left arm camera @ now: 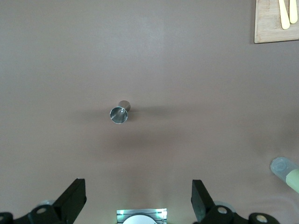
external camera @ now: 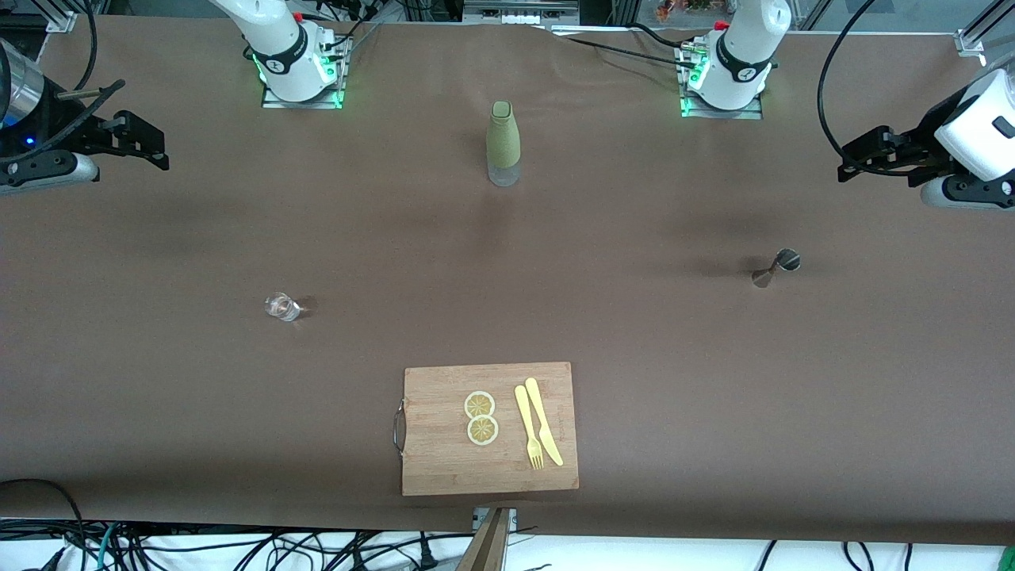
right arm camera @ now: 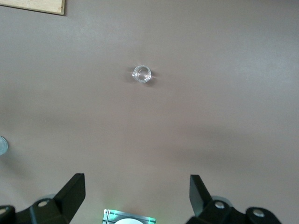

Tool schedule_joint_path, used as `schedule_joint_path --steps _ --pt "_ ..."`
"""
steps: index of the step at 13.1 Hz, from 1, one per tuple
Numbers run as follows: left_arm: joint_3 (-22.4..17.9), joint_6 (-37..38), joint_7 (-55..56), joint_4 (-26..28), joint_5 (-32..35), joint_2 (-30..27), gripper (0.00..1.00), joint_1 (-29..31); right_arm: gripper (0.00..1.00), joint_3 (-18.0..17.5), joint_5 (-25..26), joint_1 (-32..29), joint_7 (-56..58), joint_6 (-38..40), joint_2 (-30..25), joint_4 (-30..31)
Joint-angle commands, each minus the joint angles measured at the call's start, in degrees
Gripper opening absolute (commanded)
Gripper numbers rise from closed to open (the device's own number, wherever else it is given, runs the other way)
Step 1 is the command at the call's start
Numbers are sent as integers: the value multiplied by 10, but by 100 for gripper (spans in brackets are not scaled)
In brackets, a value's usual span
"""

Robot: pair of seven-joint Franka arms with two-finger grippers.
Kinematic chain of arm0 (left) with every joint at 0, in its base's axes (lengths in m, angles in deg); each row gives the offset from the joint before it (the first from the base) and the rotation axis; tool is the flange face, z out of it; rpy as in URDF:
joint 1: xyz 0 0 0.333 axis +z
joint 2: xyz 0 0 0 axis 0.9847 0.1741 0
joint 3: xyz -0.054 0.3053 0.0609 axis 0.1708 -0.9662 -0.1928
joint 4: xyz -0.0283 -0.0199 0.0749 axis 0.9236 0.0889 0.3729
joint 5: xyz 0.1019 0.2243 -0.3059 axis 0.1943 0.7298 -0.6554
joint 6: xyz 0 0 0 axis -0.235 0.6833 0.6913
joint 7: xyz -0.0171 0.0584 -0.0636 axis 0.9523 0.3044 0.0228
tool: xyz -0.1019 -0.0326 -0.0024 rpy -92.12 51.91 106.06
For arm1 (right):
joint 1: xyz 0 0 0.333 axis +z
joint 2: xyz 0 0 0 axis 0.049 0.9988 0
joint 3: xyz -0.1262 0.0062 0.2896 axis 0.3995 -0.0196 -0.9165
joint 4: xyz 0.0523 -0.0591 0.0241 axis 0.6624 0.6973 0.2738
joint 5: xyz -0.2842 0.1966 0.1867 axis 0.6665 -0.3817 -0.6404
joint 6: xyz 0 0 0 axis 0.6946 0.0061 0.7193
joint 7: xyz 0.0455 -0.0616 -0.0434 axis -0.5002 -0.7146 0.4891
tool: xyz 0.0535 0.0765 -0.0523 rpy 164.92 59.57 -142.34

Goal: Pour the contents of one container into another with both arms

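2 grippers hang empty, jaws spread: left gripper (left arm camera: 135, 205) over the steel jigger (external camera: 776, 267), right gripper (right arm camera: 135, 203) over the shot glass (external camera: 281, 307).

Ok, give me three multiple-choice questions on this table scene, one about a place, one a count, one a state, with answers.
1. Where does the yellow plastic fork lie?
A. on the wooden cutting board
B. beside the small clear glass
C. beside the steel jigger

2. How many lemon slices are there?
A. one
B. two
C. four

3. How is the left gripper?
A. shut on the tall green-sleeved bottle
B. open, holding nothing
C. shut on the jigger

Answers: 1 A, it rests on the board by the knife; 2 B, two rounds touch; 3 B, fingers apart above the jigger.
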Motion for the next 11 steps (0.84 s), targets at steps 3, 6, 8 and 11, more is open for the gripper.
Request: schedule_joint_path --steps 3,6,8,11 --pt "-1 4 -10 -20 -11 12 100 1 99 -2 -5 -5 -8 4 1 -7" --pt "-1 4 -9 -20 -11 13 100 1 99 -2 -5 -4 -8 6 1 -7" --pt "-1 3 -9 -20 -11 13 100 1 99 -4 -5 -4 -8 7 1 -8" --pt "-1 4 -9 -20 -11 13 100 -1 99 -4 -5 -4 -9 7 1 -8"
